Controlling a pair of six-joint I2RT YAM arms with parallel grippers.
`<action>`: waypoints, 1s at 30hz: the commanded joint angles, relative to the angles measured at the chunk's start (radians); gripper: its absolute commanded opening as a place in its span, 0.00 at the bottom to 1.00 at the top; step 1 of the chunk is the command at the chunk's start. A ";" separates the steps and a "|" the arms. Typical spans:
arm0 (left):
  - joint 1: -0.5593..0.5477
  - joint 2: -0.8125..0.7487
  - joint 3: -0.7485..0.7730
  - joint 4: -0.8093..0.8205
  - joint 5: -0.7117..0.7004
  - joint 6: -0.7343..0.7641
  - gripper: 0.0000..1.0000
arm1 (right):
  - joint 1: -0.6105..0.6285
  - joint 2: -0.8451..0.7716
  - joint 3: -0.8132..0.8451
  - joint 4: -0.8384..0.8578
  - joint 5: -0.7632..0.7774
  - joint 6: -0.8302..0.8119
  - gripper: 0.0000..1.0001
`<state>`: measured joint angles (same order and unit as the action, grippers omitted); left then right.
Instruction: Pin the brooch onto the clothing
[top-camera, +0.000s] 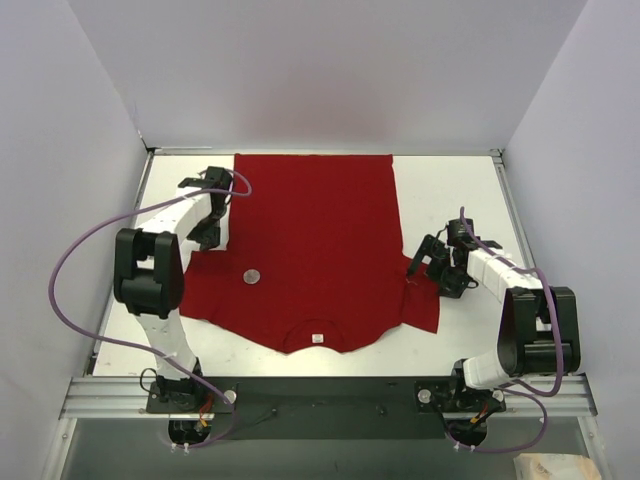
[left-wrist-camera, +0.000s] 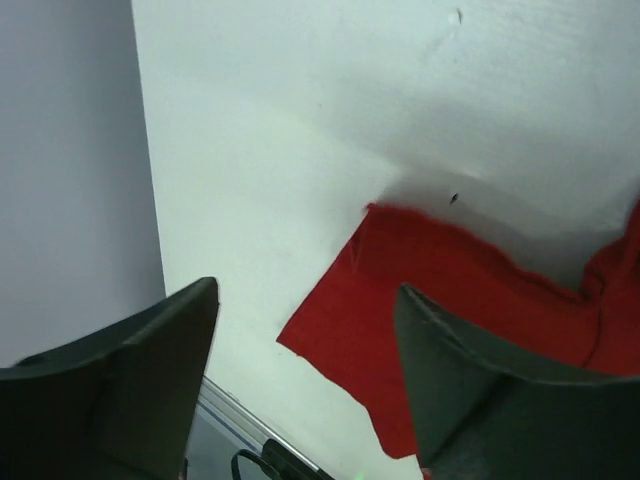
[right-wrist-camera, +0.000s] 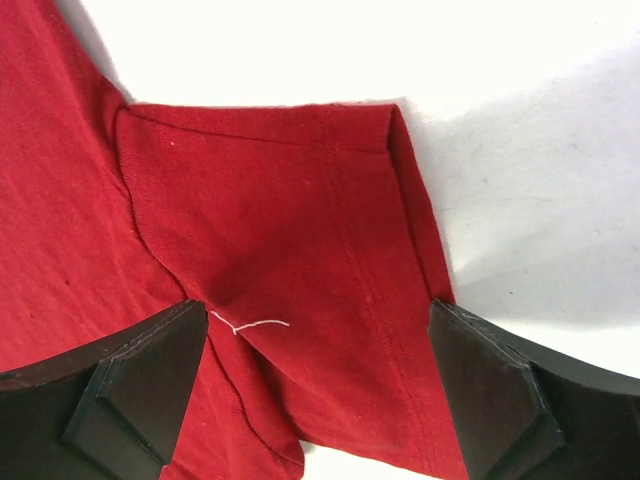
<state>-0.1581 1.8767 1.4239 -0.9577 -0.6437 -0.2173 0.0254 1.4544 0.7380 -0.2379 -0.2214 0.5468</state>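
Note:
The clothing (top-camera: 315, 240), a red T-shirt, lies flat on the white table with its collar and small white label (top-camera: 318, 337) toward the arms. The brooch (top-camera: 253, 275), a small round silvery piece, rests on the shirt's left chest area, apart from both grippers. My left gripper (top-camera: 207, 238) hangs open just above the shirt's left sleeve (left-wrist-camera: 440, 290), holding nothing. My right gripper (top-camera: 425, 262) is open over the right sleeve (right-wrist-camera: 300, 220), with the fabric lying between its fingertips and not pinched. The brooch does not show in either wrist view.
White walls close in the table on the left, back and right. A metal rail (top-camera: 330, 395) runs along the near edge by the arm bases. A loose white thread (right-wrist-camera: 250, 325) lies on the right sleeve. Bare table (top-camera: 450, 190) flanks the shirt.

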 joint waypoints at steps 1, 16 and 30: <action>0.005 0.029 0.119 -0.065 -0.091 -0.020 0.87 | -0.007 -0.046 0.018 -0.067 0.036 -0.021 0.99; -0.127 -0.281 -0.196 0.160 0.398 -0.119 0.89 | 0.008 0.001 0.026 -0.087 0.094 -0.035 0.96; -0.196 -0.427 -0.465 0.339 0.641 -0.278 0.85 | 0.019 0.124 0.104 -0.192 0.218 -0.061 0.20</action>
<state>-0.3500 1.4689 0.9943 -0.6979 -0.0616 -0.4423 0.0368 1.5391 0.7963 -0.3267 -0.0883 0.4957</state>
